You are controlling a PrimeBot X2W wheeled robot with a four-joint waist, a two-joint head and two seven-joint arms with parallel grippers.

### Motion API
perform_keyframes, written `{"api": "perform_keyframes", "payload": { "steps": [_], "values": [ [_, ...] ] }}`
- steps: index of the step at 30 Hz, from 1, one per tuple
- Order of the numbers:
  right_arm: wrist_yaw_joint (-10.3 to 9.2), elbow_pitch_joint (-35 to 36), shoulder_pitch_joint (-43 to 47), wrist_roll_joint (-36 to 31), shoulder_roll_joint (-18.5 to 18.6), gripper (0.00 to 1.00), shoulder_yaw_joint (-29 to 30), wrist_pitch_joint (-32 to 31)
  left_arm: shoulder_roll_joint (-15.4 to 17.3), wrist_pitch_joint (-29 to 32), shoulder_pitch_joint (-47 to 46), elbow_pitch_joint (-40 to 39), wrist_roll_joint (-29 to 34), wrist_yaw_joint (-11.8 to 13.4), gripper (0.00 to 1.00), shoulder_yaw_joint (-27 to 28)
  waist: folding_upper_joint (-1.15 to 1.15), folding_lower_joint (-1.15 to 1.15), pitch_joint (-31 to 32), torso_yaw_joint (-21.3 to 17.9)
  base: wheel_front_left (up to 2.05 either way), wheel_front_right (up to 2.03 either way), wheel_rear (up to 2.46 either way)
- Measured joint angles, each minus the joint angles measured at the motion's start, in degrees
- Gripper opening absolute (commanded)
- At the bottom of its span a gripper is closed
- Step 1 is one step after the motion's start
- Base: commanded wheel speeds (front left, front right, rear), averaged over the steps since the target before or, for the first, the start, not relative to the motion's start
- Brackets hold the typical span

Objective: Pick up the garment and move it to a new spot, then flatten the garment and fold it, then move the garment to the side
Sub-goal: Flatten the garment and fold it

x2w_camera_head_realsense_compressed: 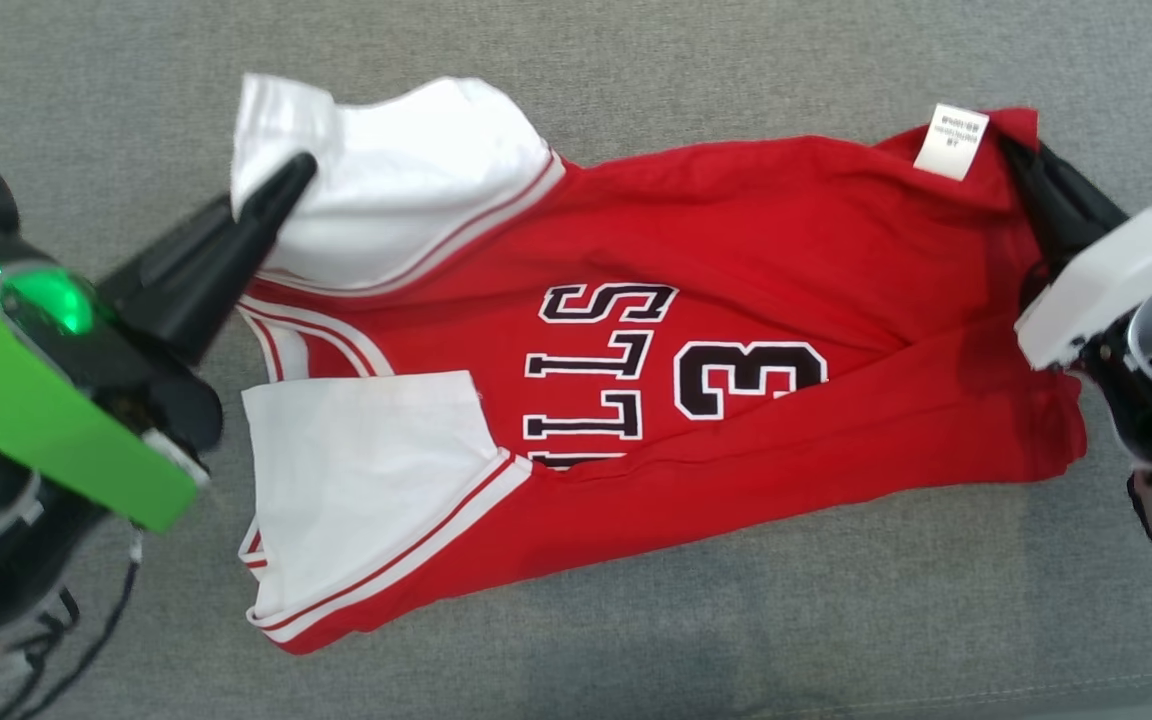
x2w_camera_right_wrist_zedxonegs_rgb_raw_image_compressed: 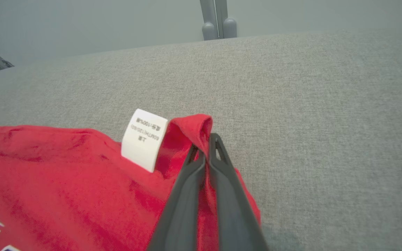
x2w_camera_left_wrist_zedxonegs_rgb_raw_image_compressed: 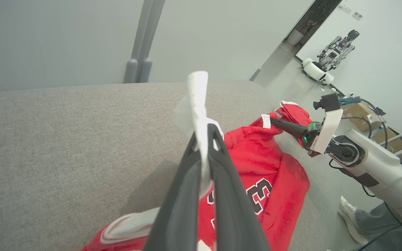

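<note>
Jersey (x2w_camera_head_realsense_compressed: pixel 786 250), red with white sleeves, lies spread on grey worktop (x2w_camera_head_realsense_compressed: pixel 836 620), reading "LLS" and "3". Left claw (x2w_camera_head_realsense_compressed: pixel 301 168) is clamped on a sleeve (x2w_camera_head_realsense_compressed: pixel 406 190), right claw (x2w_camera_head_realsense_compressed: pixel 1018 152) on the hem corner by the tag (x2w_camera_head_realsense_compressed: pixel 953 140).

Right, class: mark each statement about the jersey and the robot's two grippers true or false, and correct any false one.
1. The left gripper is shut on a white sleeve of the jersey. True.
2. The right gripper hangs open above the jersey. False: it is shut on a red corner beside the white label.
3. The jersey lies on a grey fabric surface. True.
4. The digit printed on the jersey is a 7. False: the digit showing is a 3.
</note>
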State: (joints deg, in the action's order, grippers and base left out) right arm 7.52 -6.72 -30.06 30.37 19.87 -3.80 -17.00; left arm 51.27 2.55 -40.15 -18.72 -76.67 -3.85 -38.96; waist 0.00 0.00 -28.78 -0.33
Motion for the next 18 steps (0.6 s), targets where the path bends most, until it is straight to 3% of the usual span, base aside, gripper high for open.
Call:
{"api": "perform_keyframes", "payload": {
  "steps": [10, 18],
  "values": [
    [0.00, 4.05, 11.15, -3.18, 2.53, 0.00, -1.90, 15.16, 0.22, -11.41, 14.38, -7.90, 4.26, 5.35, 0.00, -1.59, 0.00, 0.00, 1.07, 2.03, 0.00, 0.00, 0.00],
    [-0.02, 2.52, 14.67, -3.69, 4.25, 0.00, 1.41, 23.65, -0.91, -15.62, 22.47, -9.24, 4.14, 6.32, 0.00, -2.68, 0.00, 0.00, 1.73, 3.21, 0.00, 0.00, 0.00]
  ]
}}
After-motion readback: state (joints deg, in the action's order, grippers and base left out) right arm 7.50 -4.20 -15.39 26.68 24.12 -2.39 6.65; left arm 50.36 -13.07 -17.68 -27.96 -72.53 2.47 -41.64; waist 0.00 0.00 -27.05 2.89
